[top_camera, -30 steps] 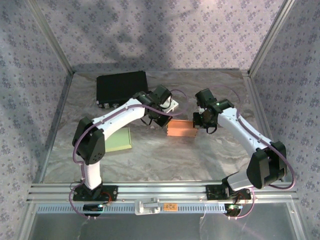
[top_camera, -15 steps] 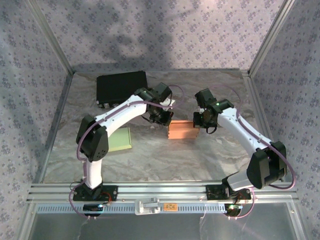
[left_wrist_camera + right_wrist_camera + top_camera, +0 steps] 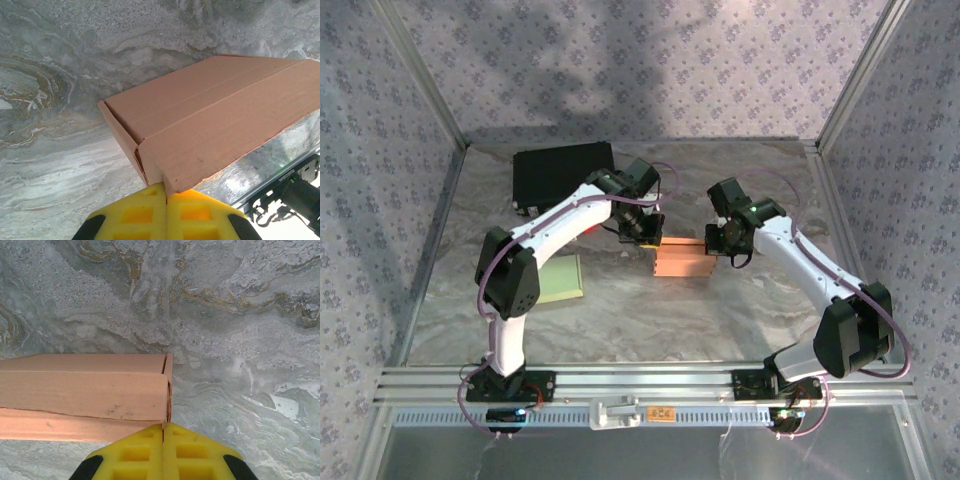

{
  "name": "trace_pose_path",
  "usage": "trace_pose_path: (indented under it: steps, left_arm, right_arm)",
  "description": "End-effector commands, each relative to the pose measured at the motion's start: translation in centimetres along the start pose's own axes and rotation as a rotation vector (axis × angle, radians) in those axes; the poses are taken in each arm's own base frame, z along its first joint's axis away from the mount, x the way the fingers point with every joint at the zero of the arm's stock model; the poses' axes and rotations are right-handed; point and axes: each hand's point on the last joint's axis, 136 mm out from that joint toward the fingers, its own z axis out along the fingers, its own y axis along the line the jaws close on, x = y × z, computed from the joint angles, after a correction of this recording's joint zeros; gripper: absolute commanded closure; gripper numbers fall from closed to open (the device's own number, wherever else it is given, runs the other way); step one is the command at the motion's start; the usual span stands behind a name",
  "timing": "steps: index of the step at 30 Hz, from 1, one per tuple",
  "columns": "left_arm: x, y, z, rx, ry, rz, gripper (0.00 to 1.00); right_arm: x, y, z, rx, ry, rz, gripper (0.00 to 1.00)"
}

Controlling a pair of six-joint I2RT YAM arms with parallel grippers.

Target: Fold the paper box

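Observation:
The orange-brown paper box [image 3: 680,259] sits mid-table between both arms, its flaps folded in. My left gripper [image 3: 651,236] meets its left end. In the left wrist view the yellow fingers [image 3: 135,212] are shut, pinching the box [image 3: 215,115] at its near corner edge, and the left gripper [image 3: 165,186] touches the cardboard. My right gripper [image 3: 713,244] holds the right end. Seen from the right wrist, the right gripper [image 3: 163,426] is shut on the thin end wall of the box [image 3: 85,395].
A black case [image 3: 563,172] lies at the back left. A pale green pad [image 3: 560,277] rests beside the left arm. Patterned enclosure walls ring the marble table [image 3: 620,320]. The right arm's dark hardware [image 3: 295,192] shows beyond the box in the left wrist view.
The left wrist has swung slightly toward the back and left, still at the box's left end. The box has stayed in about the same place. The right gripper has barely moved.

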Motion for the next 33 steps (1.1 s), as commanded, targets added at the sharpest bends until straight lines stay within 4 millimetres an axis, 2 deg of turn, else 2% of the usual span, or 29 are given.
trace_pose_path:
  steps: [1,11,12,18,26,31,33]
  left_arm:
    - [0.1,-1.2,0.2,0.043,0.028,-0.034,0.99]
    - [0.3,-0.4,1.3,0.050,-0.008,-0.011,1.00]
    - [0.4,-0.2,1.4,0.047,-0.011,-0.004,1.00]
    - [1.1,0.4,2.1,0.052,-0.022,0.018,1.00]
    - [1.9,1.4,2.3,0.005,-0.028,0.047,1.00]
    - [1.9,1.5,2.1,-0.005,-0.035,0.048,1.00]
    - [1.9,1.4,2.0,-0.005,-0.040,0.051,1.00]
  right_arm:
    - [-0.2,0.7,-0.1,-0.011,-0.002,0.006,1.00]
    - [-0.5,0.8,0.1,-0.008,-0.013,0.005,1.00]
    - [0.5,0.4,0.8,0.006,0.012,0.004,1.00]
    - [0.5,0.3,0.9,0.009,-0.003,-0.012,1.00]
    - [0.7,0.2,0.1,0.014,-0.021,0.006,1.00]
    - [0.5,0.9,-2.7,-0.074,-0.042,0.128,0.77]
    - [0.7,1.2,-4.1,-0.141,-0.050,0.232,0.66]
